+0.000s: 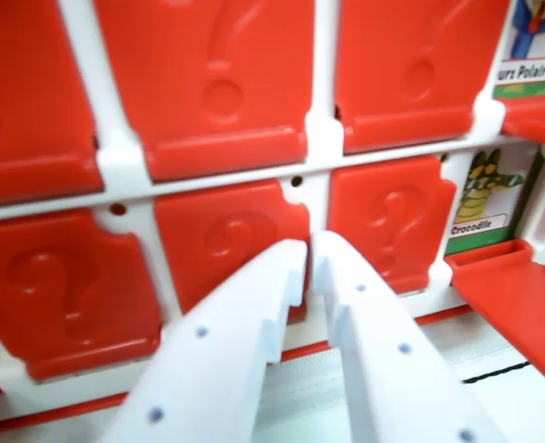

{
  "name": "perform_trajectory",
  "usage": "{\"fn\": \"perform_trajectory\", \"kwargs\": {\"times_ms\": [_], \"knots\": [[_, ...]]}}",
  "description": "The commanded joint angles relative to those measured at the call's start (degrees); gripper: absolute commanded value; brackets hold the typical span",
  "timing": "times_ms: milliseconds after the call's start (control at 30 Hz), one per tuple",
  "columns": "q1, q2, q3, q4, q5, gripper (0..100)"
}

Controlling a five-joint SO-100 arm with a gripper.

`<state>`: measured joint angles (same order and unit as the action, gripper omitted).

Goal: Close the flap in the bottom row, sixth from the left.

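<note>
Here the wrist view looks closely at a white game board (124,161) whose grid holds red flaps stamped with question marks; the white gripper (309,263) rises from the near edge, its two fingers almost together with only a thin gap between the tips, holding nothing; the tips sit against the white post between two closed flaps of the lower row, one closed flap (231,245) to their left and another closed flap (387,221) to their right; further right in that row an open flap (516,300) lies folded down toward the camera, baring a picture card (484,198) of a green crocodile with the label "Crocodile"; above it, in the upper row, a second flap (535,115) also lies open under a card (530,69) reading "Ours Polaire"; which count along the row the open flap holds cannot be told from this view.
</note>
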<state>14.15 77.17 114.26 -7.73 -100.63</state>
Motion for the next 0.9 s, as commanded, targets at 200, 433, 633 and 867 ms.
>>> {"fn": "perform_trajectory", "kwargs": {"times_ms": [200, 433, 633, 867], "knots": [[-1.93, 8.70, -4.57, 6.24, 1.93, 0], [-3.60, 20.92, -4.83, 20.04, 4.13, 0], [-7.12, 32.96, -6.24, 36.04, 7.12, 0], [-11.16, 46.32, -5.54, 45.09, 7.91, 0]]}}
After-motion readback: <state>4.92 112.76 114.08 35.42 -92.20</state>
